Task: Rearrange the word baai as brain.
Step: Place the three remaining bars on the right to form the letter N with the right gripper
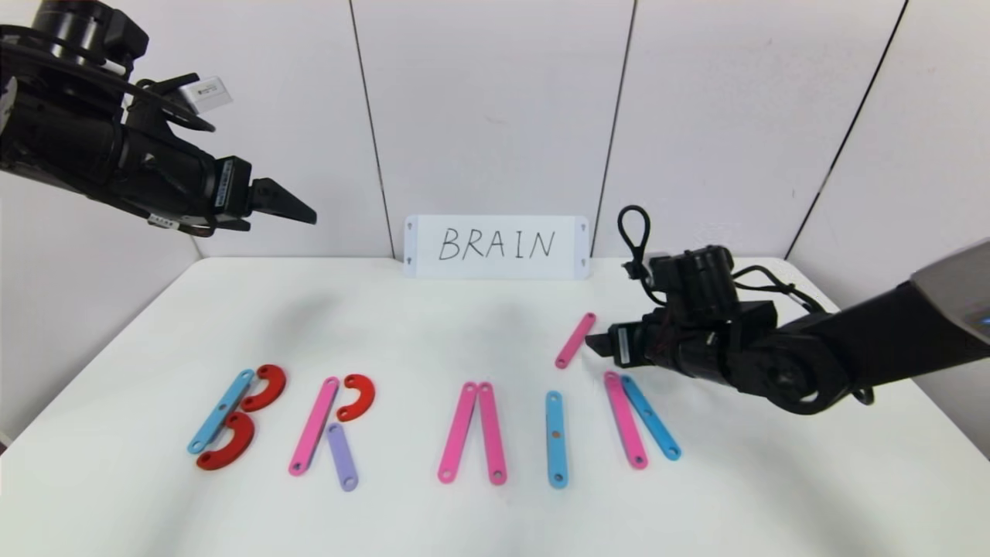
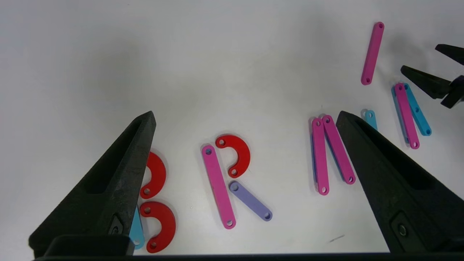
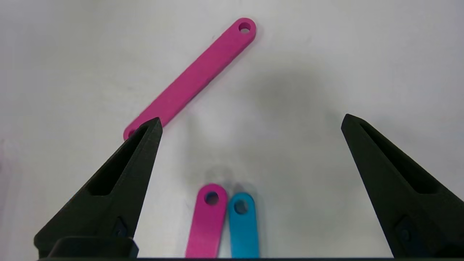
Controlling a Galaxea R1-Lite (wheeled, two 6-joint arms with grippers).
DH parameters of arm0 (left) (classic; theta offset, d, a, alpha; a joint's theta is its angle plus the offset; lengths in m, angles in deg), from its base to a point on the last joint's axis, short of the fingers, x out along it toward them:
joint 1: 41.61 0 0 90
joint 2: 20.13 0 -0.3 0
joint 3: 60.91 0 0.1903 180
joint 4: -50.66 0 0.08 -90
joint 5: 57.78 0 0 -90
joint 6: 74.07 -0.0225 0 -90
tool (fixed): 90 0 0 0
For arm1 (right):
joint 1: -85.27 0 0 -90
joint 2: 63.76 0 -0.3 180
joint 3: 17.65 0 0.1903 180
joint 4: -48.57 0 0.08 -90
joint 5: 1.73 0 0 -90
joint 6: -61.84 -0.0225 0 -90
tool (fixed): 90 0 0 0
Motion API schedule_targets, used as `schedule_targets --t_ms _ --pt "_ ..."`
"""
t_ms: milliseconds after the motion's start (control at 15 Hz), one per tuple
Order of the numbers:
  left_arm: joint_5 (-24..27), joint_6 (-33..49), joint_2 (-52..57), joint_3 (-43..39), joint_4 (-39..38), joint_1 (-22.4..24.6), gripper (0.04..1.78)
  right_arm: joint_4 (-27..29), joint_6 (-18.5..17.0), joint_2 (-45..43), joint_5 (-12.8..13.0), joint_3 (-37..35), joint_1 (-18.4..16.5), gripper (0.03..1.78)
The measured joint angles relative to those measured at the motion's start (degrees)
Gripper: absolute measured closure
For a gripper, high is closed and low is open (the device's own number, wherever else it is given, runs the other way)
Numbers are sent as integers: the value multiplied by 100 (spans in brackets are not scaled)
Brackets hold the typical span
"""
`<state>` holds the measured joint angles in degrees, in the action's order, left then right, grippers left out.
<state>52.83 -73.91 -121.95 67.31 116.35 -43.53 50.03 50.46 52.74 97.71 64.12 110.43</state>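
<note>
Bare table (image 1: 495, 325) between BRAIN card (image 1: 496, 246) and letters. Loose pink bar (image 1: 575, 340) behind N; right gripper (image 1: 592, 343) beside it, released. Left gripper (image 1: 305, 213) released, high.

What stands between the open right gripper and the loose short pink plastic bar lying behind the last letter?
Nothing visible does. The right gripper hovers open just beside the short pink plastic bar, with only bare white table between them.

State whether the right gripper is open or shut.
Open: the right gripper has its fingers spread wide, empty, over the table near the loose pink bar.
</note>
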Motion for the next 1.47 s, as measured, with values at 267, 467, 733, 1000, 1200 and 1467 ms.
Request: schedule_targets --t_ms 267,467,733,1000,1200,1467 --pt "0 0 0 0 0 0 8 155 -317 588 336 706 206 8" --pt "0 0 0 0 -2 0 8 155 -347 855 350 990 284 8" --pt "2 0 0 0 -2 0 8 165 -343 1070 358 1161 336 13" --pt "2 0 0 0 1 0 8 168 -332 1153 367 1191 358 54" --pt "2 2 0 0 4 0 8 165 -339 1204 367 1221 356 110" --pt "0 0 0 0 6 0 8 140 -340 1241 367 1235 356 154"
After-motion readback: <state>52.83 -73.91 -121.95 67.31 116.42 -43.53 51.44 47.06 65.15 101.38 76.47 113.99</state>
